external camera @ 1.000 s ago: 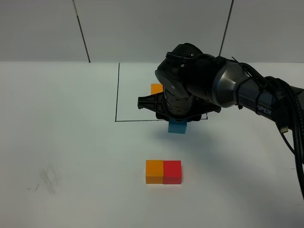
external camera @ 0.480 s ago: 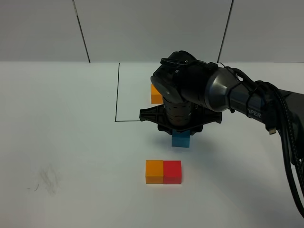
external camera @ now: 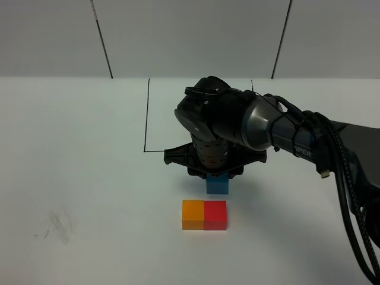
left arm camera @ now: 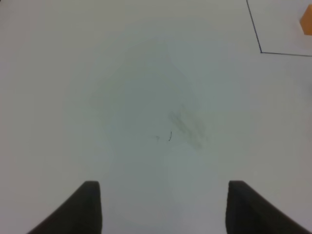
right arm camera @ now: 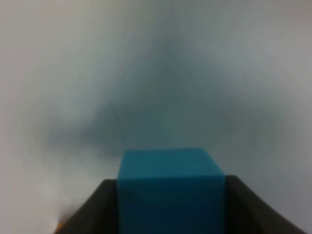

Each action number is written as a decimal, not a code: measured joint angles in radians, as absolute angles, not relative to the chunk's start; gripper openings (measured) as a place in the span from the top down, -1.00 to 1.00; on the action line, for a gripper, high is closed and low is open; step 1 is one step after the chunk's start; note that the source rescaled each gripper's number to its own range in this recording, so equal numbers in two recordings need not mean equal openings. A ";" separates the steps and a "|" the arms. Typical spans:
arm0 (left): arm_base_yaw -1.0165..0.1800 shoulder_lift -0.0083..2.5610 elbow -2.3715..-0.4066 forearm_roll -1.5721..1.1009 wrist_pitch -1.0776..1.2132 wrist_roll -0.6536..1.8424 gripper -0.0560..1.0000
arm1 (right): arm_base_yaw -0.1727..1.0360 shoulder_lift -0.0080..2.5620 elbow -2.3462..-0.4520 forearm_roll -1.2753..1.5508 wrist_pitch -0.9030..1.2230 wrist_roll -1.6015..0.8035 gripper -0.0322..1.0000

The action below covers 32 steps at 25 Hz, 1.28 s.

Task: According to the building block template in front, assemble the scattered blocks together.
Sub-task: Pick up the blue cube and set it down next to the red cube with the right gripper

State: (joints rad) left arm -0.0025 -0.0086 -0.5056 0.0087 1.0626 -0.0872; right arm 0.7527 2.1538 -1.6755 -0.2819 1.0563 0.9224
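My right gripper (external camera: 217,173) is shut on the light blue cube (external camera: 218,186) and holds it low, just behind the red cube (external camera: 215,214). The orange cube (external camera: 193,214) sits against the red cube's left side. In the right wrist view the blue cube (right arm camera: 170,187) fills the space between the dark fingers (right arm camera: 100,209). The right arm hides the template's cubes in the exterior view; only its black frame line (external camera: 146,119) shows. The left wrist view shows the frame's corner (left arm camera: 261,51) and the template's orange cube (left arm camera: 306,22). My left gripper (left arm camera: 163,209) is open and empty over bare table.
The white table (external camera: 77,178) has a faint grey smudge (external camera: 59,224) at the front left, also seen in the left wrist view (left arm camera: 185,124). The right arm's black cables (external camera: 350,190) run along the right side. A white wall stands behind.
My right gripper has carried the blue cube forward out of the framed area and lowered it to just behind the red cube. The orange and red cubes have not moved.
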 joint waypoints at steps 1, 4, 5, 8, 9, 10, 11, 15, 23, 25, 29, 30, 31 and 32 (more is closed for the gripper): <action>-0.003 -0.009 -0.506 0.009 1.063 -0.087 0.44 | 0.753 2.155 -1.675 -0.282 1.056 0.922 0.51; -0.003 -0.009 -0.506 0.009 1.063 -0.087 0.44 | 0.753 2.156 -1.675 -0.282 1.057 0.926 0.51; -0.003 -0.009 -0.506 0.009 1.063 -0.087 0.44 | 0.753 2.156 -1.675 -0.282 1.057 0.926 0.51; -0.003 -0.009 -0.506 0.009 1.063 -0.087 0.44 | 0.753 2.158 -1.675 -0.282 1.057 0.926 0.51; -0.003 -0.009 -0.506 0.009 1.063 -0.087 0.44 | 0.753 2.158 -1.675 -0.282 1.057 0.926 0.51; -0.003 -0.009 -0.506 0.009 1.063 -0.087 0.44 | 0.753 2.158 -1.675 -0.282 1.057 0.926 0.51; -0.003 -0.009 -0.506 0.009 1.063 -0.087 0.44 | 0.753 2.158 -1.675 -0.282 1.057 0.927 0.51; -0.003 -0.009 -0.506 0.009 1.063 -0.087 0.44 | 0.753 2.158 -1.675 -0.282 1.056 0.930 0.51; -0.003 -0.009 -0.506 0.009 1.063 -0.087 0.44 | 0.753 2.177 -1.675 -0.278 1.056 0.935 0.51; -0.003 -0.009 -0.506 0.009 1.063 -0.087 0.44 | 0.753 2.183 -1.675 -0.273 1.056 0.936 0.51; -0.003 -0.009 -0.506 0.009 1.063 -0.087 0.44 | 0.753 2.183 -1.675 -0.270 1.061 0.937 0.51; -0.003 -0.009 -0.506 0.009 1.063 -0.087 0.44 | 0.753 2.183 -1.675 -0.270 1.063 0.937 0.51; -0.003 -0.009 -0.506 0.009 1.063 -0.087 0.44 | 0.753 2.184 -1.675 -0.270 1.064 0.937 0.51; -0.003 -0.009 -0.506 0.009 1.063 -0.087 0.44 | 0.753 2.184 -1.675 -0.269 1.065 0.937 0.51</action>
State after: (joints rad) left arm -0.0025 -0.0086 -0.5056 0.0087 1.0626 -0.0872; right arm 0.7527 2.1841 -1.6755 -0.2692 1.0648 0.9374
